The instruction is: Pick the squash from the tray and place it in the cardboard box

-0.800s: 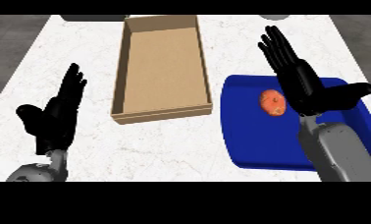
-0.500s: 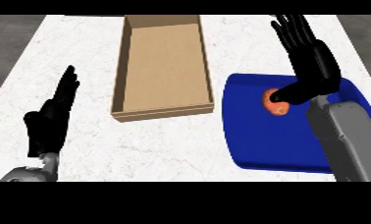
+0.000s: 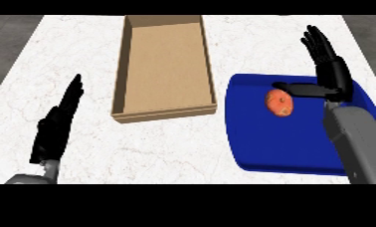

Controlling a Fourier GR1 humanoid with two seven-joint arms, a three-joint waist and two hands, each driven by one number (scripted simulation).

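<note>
At far left, the left hand (image 3: 55,124) is resting edge-on above the white marbled counter (image 3: 81,47), its fingers straight and pressed together, pointing up and away, touching nothing. To its right, the open cardboard box (image 3: 163,66) is lying lengthwise on the counter, holding nothing. Farther right, the blue tray (image 3: 286,141) is sitting just beside the box's near right corner. The orange squash (image 3: 279,103) is lying in the tray's upper half, toward the tray's left side. At far right, the right hand (image 3: 329,74) is hovering over the tray's far edge, fingers straight and slightly spread, thumb reaching leftward above the squash; whether the thumb is touching it cannot be told.
</note>
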